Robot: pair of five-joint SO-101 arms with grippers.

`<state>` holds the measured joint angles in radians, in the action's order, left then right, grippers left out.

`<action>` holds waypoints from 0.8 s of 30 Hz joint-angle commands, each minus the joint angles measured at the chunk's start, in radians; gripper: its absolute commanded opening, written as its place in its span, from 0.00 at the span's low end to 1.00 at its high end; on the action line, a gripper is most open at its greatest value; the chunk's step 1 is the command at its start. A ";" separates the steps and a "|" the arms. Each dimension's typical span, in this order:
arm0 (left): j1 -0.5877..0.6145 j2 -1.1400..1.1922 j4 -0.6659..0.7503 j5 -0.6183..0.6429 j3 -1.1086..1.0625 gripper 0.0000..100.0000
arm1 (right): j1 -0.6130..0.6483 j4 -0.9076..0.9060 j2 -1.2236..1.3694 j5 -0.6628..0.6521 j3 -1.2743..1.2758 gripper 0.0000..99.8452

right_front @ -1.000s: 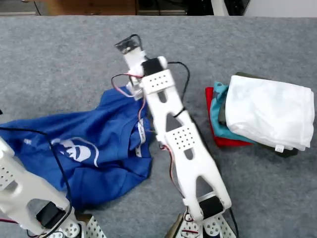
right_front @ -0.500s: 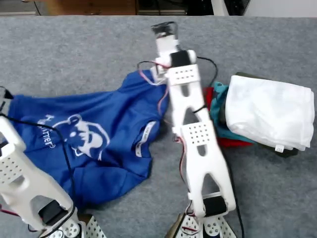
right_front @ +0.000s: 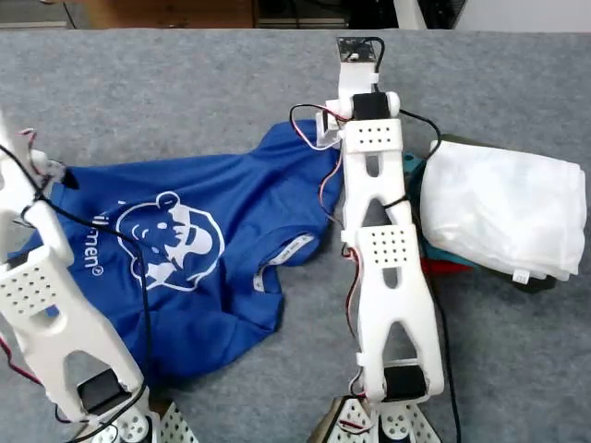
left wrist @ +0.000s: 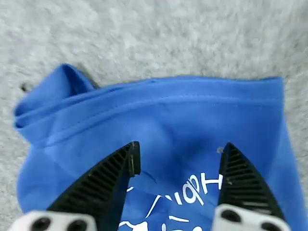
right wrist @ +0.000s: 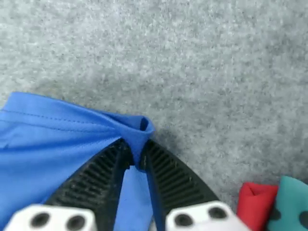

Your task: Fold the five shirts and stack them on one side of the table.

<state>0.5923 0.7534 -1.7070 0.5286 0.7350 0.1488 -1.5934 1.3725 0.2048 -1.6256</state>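
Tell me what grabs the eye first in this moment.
A blue shirt with a white cartoon print lies partly spread on the left half of the grey table. The right end effector pinches one far corner of it, while the left end effector hangs open over the opposite edge. At the right side sits a stack of folded shirts, white on top.

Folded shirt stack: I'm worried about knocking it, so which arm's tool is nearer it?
Right. The right tool, pinching the blue shirt, sits just beside the folded shirt stack; the left tool is open over the shirt's far edge, across the table.
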 commanded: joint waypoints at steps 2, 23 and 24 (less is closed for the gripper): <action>-0.032 0.035 0.002 0.005 0.037 0.22 | -0.015 0.018 -0.033 0.009 -0.044 0.00; 0.072 -0.022 -0.054 -0.123 -0.250 0.02 | 0.008 0.031 -0.030 -0.028 -0.039 0.00; 0.072 -0.042 -0.054 -0.124 -0.281 0.02 | 0.012 0.031 -0.030 -0.028 -0.039 0.00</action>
<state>0.6352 0.7963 -1.7407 0.4166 0.5186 0.1519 -1.5842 1.3725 0.1880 -1.6256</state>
